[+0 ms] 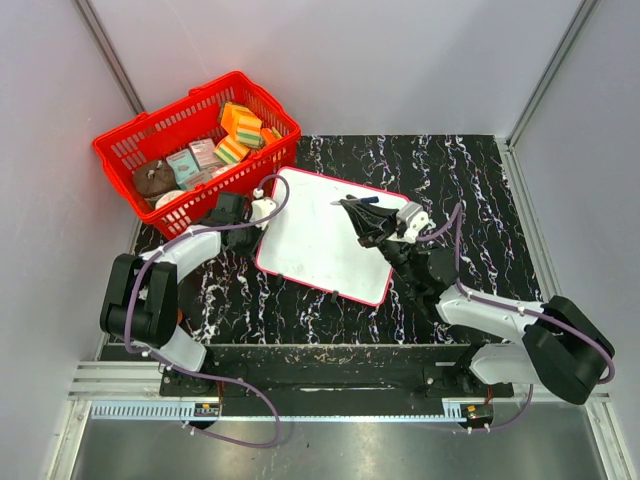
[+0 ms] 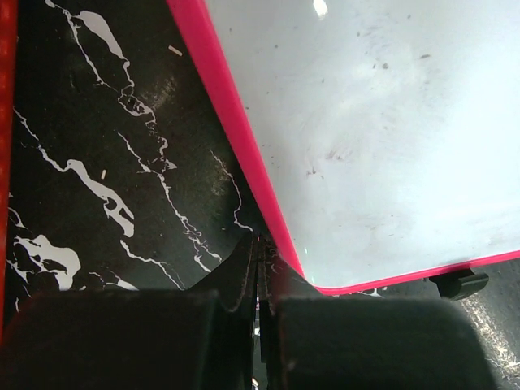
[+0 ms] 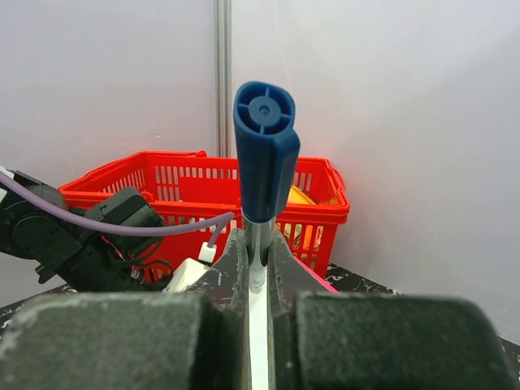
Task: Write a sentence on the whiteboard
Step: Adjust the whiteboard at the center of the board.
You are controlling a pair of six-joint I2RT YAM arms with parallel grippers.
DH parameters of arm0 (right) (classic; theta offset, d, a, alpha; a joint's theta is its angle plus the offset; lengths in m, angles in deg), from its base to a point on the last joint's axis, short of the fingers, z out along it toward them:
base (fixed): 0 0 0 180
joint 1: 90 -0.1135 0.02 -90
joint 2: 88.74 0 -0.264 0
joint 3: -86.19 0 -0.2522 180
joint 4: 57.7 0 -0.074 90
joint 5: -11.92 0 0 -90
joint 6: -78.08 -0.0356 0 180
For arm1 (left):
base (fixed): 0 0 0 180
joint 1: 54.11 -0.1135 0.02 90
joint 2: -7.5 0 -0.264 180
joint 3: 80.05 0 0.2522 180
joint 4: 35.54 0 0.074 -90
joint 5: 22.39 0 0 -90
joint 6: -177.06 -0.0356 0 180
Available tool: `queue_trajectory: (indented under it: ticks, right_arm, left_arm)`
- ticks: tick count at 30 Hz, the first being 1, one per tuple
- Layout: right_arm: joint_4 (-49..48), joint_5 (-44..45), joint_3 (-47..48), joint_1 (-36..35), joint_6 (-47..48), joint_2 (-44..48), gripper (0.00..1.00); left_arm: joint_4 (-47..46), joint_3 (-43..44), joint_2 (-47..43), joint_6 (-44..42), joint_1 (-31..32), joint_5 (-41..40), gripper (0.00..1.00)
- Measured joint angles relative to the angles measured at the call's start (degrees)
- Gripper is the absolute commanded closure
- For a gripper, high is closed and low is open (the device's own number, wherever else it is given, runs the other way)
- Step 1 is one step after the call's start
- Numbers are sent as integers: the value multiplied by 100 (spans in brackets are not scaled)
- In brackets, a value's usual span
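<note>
Contents first: basket [image 1: 195, 150] sits just past the whiteboard's [image 1: 320, 240] far-left corner. It holds stacked orange/yellow/green sponges [image 1: 240, 125], small boxes [image 1: 198, 160] and a brown lump [image 1: 153, 180]. The rest is too small to tell.

The whiteboard lies flat and skewed on a black, white-veined table [image 1: 480, 190], with pale walls and metal corner posts around it.

- left gripper [image 1: 262, 208]: at the whiteboard's left edge, jaws closed on nothing visible.
- right gripper [image 1: 385, 225]: over the whiteboard's right half, clamped on a marker [image 3: 266, 154].

View differences:
- Left wrist only: fingertips [image 2: 258, 252] right at the red frame near a corner, grey smudges on the face, black foot [image 2: 459, 283] under the edge.
- Right wrist only: the marker's blue end points up, with the basket behind it.
- Top view only: whole whiteboard and both arms.
</note>
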State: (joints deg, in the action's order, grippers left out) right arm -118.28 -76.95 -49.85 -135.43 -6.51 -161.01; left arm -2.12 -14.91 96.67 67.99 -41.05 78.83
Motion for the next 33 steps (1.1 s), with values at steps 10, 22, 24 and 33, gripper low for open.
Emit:
queue_trajectory:
  ticks: [10,22,24,33]
  right_arm:
    - [0,144,-66,0,144,129,100]
    - [0,262,-94,0,258,149,100]
    - [0,278,-96,0,275,151,100]
    - [0,297,-98,0,363,151,100]
  left_arm:
    - [44,-195,13,4,-2,17,100]
    - [306,-203,2,13,-2,229,100]
    - [354,-203,2,42,-2,293,100]
    - [656,-201,-42,264,-2,647,100]
